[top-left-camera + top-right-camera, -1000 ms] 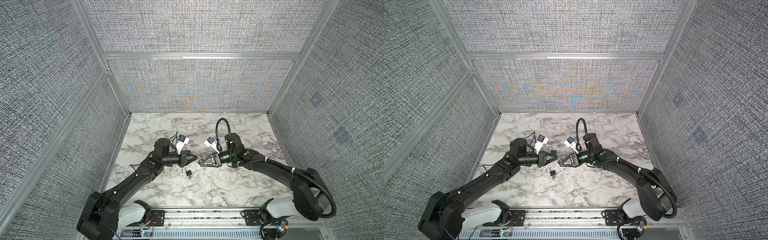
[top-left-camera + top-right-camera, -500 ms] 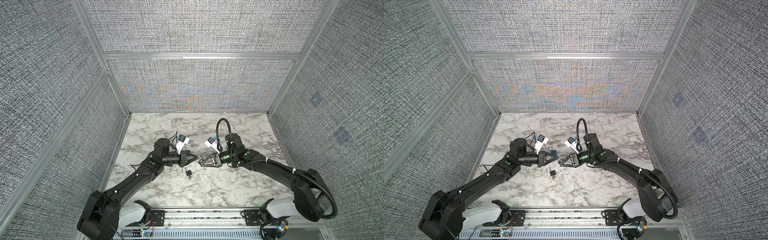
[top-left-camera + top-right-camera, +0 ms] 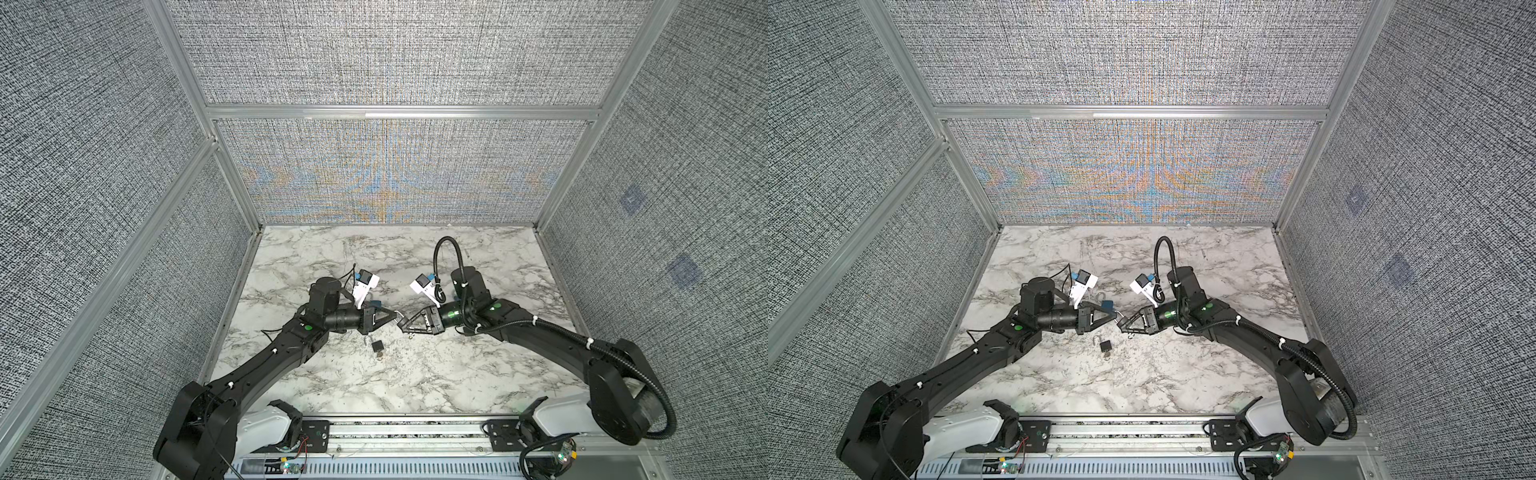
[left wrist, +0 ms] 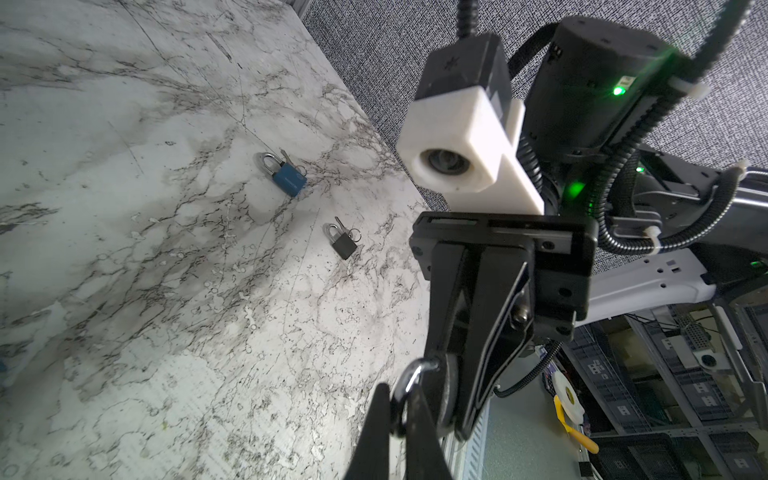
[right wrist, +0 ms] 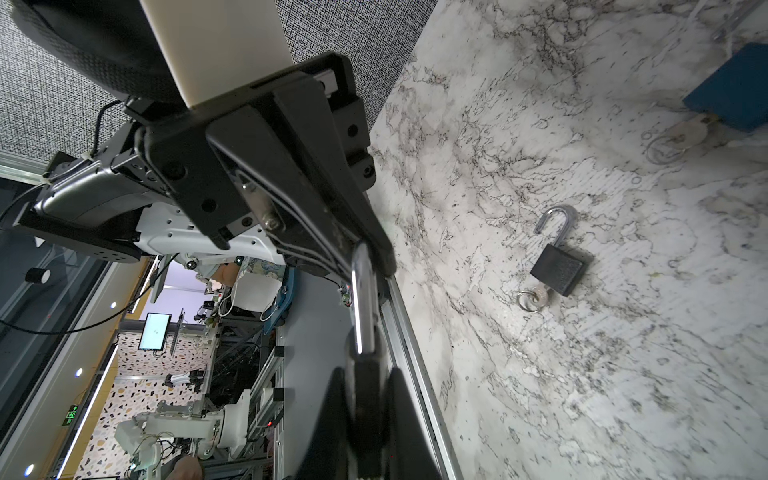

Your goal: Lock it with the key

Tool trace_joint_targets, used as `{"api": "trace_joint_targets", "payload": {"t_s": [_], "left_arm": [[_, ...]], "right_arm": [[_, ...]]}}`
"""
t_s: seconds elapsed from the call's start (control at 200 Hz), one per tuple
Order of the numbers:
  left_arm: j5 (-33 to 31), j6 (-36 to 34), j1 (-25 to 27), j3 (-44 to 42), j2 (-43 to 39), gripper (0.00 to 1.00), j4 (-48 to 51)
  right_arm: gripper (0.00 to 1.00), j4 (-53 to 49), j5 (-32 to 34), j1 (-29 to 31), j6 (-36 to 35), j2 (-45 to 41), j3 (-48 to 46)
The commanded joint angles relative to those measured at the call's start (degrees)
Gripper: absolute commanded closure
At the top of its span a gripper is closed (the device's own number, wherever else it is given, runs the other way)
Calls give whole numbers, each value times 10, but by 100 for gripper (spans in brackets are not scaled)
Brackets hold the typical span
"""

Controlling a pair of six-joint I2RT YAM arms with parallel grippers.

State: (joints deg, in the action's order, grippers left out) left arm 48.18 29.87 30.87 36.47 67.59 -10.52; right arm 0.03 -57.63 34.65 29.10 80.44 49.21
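Both top views: left gripper [image 3: 392, 321] and right gripper [image 3: 403, 327] tip to tip above bench [image 3: 457, 374] middle. Left wrist: left jaws nearly closed, pinching small padlock [image 4: 409, 380] by shackle. Right wrist: right jaws clamp its body; black padlock [image 5: 557, 268] open on bench, key [image 5: 536, 296] inserted; blue padlock [image 5: 735, 87] nearby.

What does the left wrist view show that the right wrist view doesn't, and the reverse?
Only the left wrist view: the blue rectangular padlock whole, silver shackle included, plus the right arm's white camera housing. Only the right wrist view: the shackle of the small black padlock plainly swung open; the blue one is cropped there. Both: the white marble table, the black padlock, and a silver-shackled padlock clamped between left gripper and right gripper.
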Motion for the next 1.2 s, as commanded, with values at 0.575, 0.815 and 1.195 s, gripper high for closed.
{"api": "trace_joint_targets", "payload": {"t_s": [0.575,0.815,1.195], "left_arm": [[11,20,30,-24,12,100,-24],[16,26,34,-29,10,100,-35],[25,34,39,-33,10,100,-46]], "right_arm": [[100,142,25,-8,51,-4,2],[100,190,14,-8,81,9,-2],[100,180,43,-10,74,13,3]]}}
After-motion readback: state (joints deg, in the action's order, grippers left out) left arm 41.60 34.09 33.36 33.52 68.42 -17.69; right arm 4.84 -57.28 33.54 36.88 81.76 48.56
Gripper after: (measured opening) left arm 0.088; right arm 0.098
